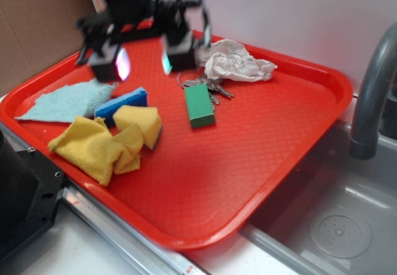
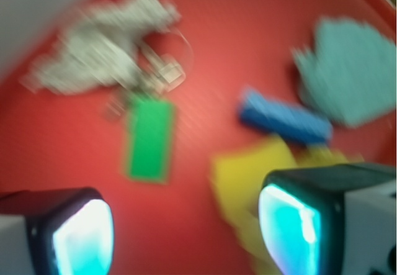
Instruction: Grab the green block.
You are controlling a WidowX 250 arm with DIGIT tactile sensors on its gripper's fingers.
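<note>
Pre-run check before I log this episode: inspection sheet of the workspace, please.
Surface: red tray, textured, beside a sink.
Job's things: green block lies flat mid-tray, not held, its far end against the keys.
Clutter: keys on a ring; crumpled white cloth; blue sponge; yellow sponge; yellow cloth; light blue cloth.
Grippers: end effector open, empty, above the tray's back left, motion-blurred; block lies ahead of it in the wrist view.
Cables: dark cables hang by the arm; blurred.
Surroundings: grey faucet; sink basin; white wall; brown cardboard at back left.
</note>
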